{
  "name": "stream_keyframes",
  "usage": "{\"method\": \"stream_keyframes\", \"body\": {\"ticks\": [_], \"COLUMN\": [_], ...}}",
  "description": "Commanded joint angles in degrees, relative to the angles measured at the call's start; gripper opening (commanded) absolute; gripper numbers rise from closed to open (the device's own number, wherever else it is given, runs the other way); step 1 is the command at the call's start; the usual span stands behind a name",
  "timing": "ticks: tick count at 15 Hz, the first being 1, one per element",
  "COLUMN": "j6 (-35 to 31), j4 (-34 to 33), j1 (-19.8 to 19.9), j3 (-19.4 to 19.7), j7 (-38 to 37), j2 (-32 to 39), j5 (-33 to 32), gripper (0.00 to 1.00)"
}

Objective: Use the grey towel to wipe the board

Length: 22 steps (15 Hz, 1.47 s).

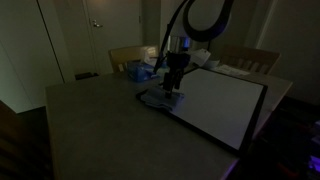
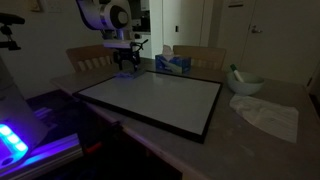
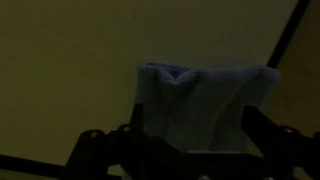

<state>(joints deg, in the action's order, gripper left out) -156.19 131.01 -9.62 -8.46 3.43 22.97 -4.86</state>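
A dim room, the arm bent over the surface (image 1: 90, 130): my claw (image 1: 174, 84) hangs directly above the grey towel (image 1: 160, 98), its jaws spread wide and holding nothing. The towel lies crumpled over a corner of the board (image 1: 222, 108), covering part of the black frame and part of the white area. I judge that is why I have the claw here: the cloth has to be picked up before any wiping can begin. In the wrist view the towel (image 3: 200, 105) fills the gap between the two fingers (image 3: 98, 150), one dark finger on each side of it, so the jaws are lined up to close across its folds; whether the tips touch the cloth I cannot tell in this light. In an exterior view the board (image 2: 150, 100) spreads across most of the surface, flat and pale, and I can make out no marks on it in the gloom. A tissue box (image 2: 173, 63) stands behind it, near the claw (image 2: 124, 64); a bowl (image 2: 245, 82) and a white cloth (image 2: 268, 116) lie well apart off the board's other end, none of them in my way. By my reading the task is at its opening step: descend, pinch the soft cloth deep enough not to lose it, then drag it across the white
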Motion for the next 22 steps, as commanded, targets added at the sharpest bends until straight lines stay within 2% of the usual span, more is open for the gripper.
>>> {"method": "stream_keyframes", "body": {"ticks": [1, 5, 6, 7, 8, 17, 18, 20, 22], "j6": [-0.90, 0.18, 0.24, 0.43, 0.55, 0.79, 0.48, 0.53, 0.92], "j4": [-3.74, -7.65, -8.48, -9.18, -9.83, -10.40, -10.28, -10.23, -10.47], "j1": [-1.83, -4.32, -4.69, -4.90, -5.13, -3.24, -2.30, -1.14, -0.18], "j3": [1.56, 3.48, 3.67, 3.68, 3.76, 2.64, 1.76, 0.42, -0.88], "j7": [-2.10, -3.27, -3.35, -3.12, -3.01, -1.33, -0.35, 1.21, 3.11], "j2": [3.81, 7.72, 8.70, 9.44, 10.22, 9.67, 9.87, 10.04, 10.27], "j5": [-1.92, -5.50, -5.85, -5.88, -5.90, -4.28, -3.45, -2.23, -1.30], "gripper": [1.00, 1.00, 0.85, 0.80, 0.66, 0.04, 0.01, 0.00, 0.02]}}
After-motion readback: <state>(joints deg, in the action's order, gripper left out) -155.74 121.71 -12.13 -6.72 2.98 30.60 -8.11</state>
